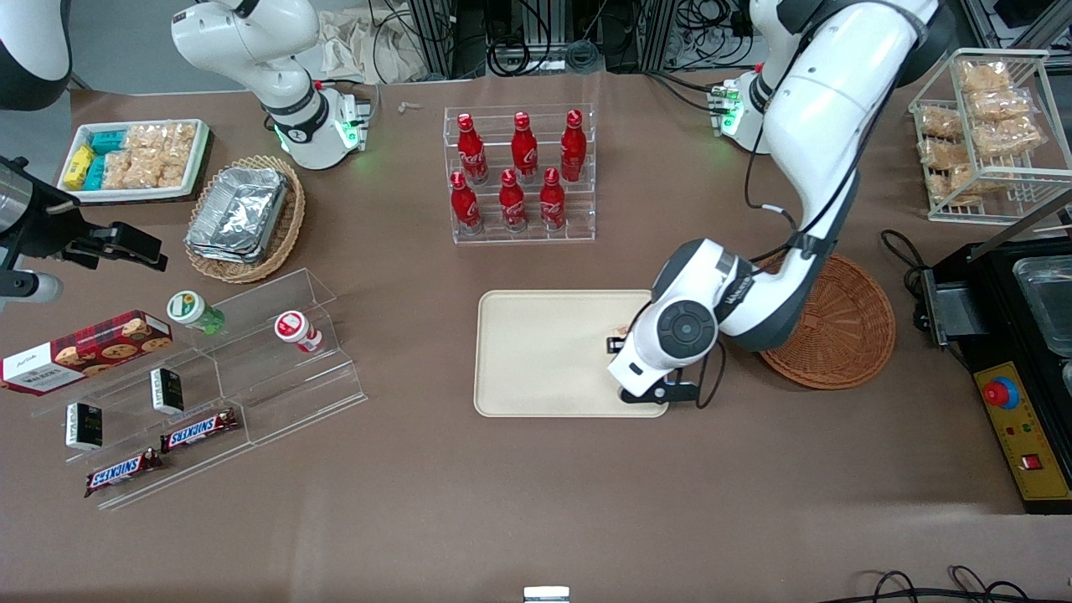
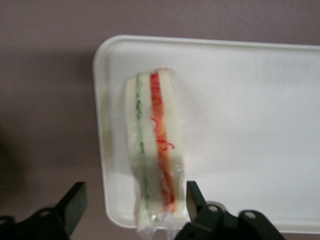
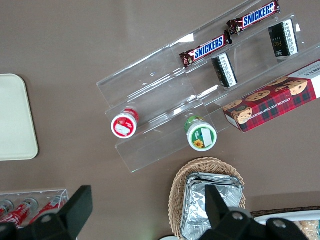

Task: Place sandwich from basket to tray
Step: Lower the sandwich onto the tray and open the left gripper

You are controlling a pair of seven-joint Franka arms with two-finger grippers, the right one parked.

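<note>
Triangular white-bread sandwich wedge (image 2: 152,150), clear-wrapped, lies on the flat cream-beige rectangular tray with rounded corners (image 2: 240,115), cut edge up: thin green filling line beside a thicker red-orange layer, pale bread between and outside them. It sits at the tray end nearest the round reddish-brown woven wicker basket (image 1: 837,322), close to a tray corner; a bit of wrap sticks out at the rim. In the front view the sandwich is almost wholly hidden under the wrist, only a small orange-tan bit (image 1: 621,330) showing. Left arm's gripper (image 2: 134,200) hangs low over that tray end, black fingers (image 2: 75,202) spread wide, wider than the sandwich; one finger is over the table outside the tray rim with a clear gap to the bread, the other is just beside the red-layer side, contact there cannot be told. Nothing is clamped. Basket sits just beside the tray, toward the working arm's end, partly covered by the arm; its visible part holds nothing
</note>
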